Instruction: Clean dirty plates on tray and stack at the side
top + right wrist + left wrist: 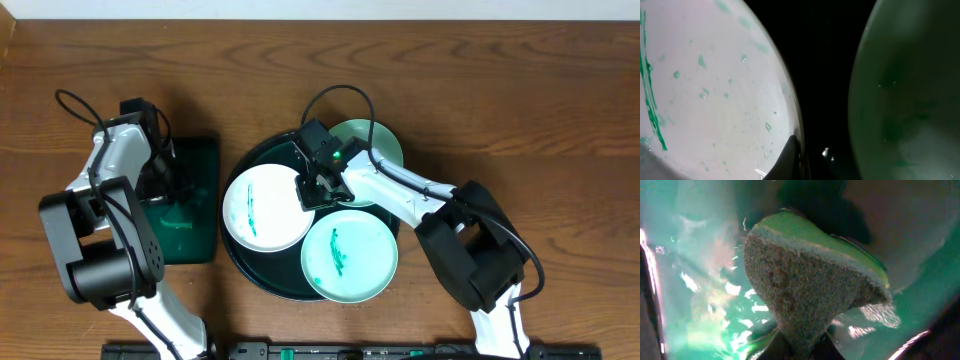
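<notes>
Presently the white plate (pixel 262 210) is carried on the round tray (pixel 245 263), its rim met by the right pincer (pixel 312 190), which is fully shut; a sponge (pixel 810 295) is clamped in the left pincer (pixel 160 183).

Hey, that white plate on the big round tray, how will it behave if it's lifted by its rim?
The white plate looks rigid, so it should lift as one piece. The droplets across it suggest a wet, likely slippery rim. Being shallow, it may tilt if held by one edge.
</notes>
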Motion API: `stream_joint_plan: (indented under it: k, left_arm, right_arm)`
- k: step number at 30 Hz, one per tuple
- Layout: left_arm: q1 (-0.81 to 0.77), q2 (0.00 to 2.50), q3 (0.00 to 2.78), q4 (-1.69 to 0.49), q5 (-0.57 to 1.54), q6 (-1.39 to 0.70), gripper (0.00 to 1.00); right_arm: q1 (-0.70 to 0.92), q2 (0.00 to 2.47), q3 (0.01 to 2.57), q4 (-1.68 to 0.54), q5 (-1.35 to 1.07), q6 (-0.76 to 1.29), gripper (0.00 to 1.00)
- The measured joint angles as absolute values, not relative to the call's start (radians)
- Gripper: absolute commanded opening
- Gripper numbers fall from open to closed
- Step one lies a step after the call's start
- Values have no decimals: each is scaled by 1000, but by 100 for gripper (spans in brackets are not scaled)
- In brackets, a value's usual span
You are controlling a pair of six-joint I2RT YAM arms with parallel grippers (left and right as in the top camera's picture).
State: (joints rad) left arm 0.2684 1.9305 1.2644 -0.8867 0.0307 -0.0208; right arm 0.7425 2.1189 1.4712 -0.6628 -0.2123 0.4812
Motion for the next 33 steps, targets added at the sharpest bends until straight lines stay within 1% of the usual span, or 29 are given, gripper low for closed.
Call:
stream_joint_plan:
  k: [8,16,23,28,33]
  left_arm:
    - [268,1845,1264,-947,81,-59,7]
    - [245,1682,1264,-1054,161,-76,7]
    - [131,1586,1264,-1090,237,-96,7]
    - [26,1589,1223,-1022,258,-165,7]
    - [-81,1602,1122,-939,237,-286,7]
  right_arm:
    - [742,2119,1471,-663,-212,481,1]
    - [731,2120,1471,-663,-231,481,1]
    - [714,2120,1471,-677,-255,474,1]
    - [710,2120,1471,-680,-259,469,1]
    - [710,2120,1472,-689,-260,469,1]
